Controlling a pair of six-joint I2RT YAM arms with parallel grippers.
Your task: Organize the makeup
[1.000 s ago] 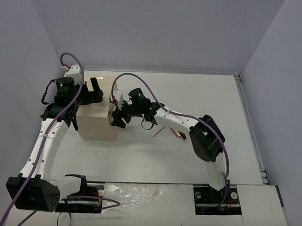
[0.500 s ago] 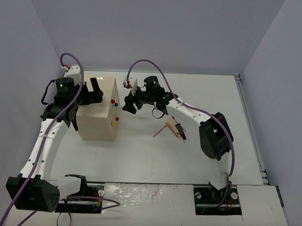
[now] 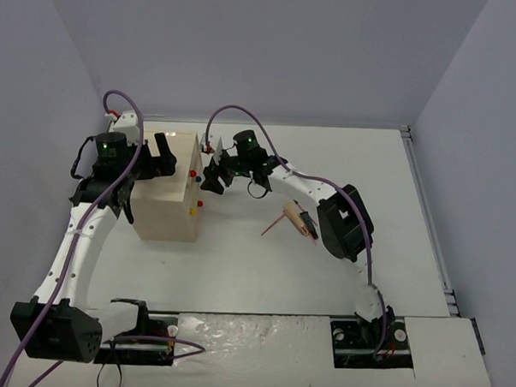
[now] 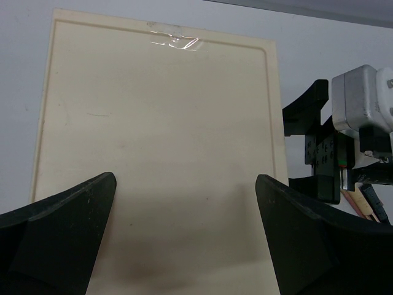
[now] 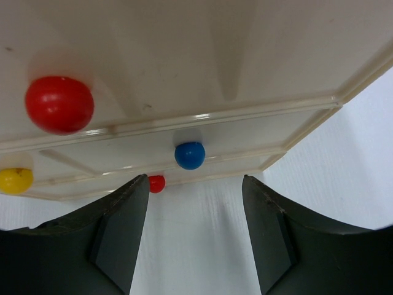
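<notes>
Facing the knob side of the cream box [image 3: 166,208], the right gripper [image 3: 211,178] has its two fingers spread apart with nothing between them. It is close to the box's red knob [image 5: 59,104] and blue knob [image 5: 189,155]. The left gripper [image 3: 161,152] hangs over the top of the box, spread wide and holding nothing. A beige makeup piece [image 3: 300,219] and a thin pink pencil [image 3: 272,227] lie on the white table [image 3: 237,270], out past the knob side of the box.
</notes>
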